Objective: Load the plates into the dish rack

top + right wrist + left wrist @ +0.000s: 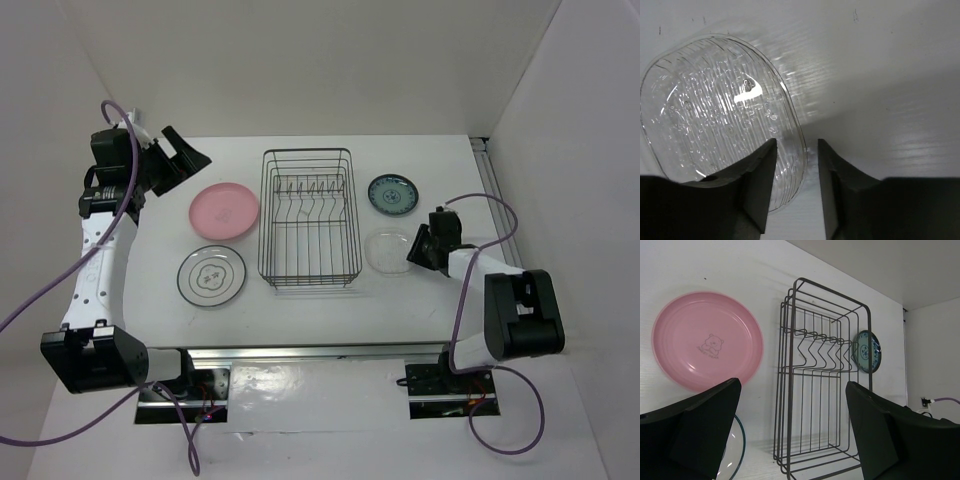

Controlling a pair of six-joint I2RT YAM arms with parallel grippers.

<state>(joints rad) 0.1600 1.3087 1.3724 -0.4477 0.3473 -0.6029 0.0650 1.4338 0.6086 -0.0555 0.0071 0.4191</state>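
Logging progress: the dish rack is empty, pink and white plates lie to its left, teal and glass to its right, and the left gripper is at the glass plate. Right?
No: the right gripper, not the left, is at the glass plate; the right wrist view shows its fingers astride the rim. The dish rack, pink plate, white plate and teal plate are as stated.

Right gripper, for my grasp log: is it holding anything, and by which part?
Nothing is gripped yet. The right gripper straddles the near rim of the clear glass plate, its jaws open, with a gap showing.
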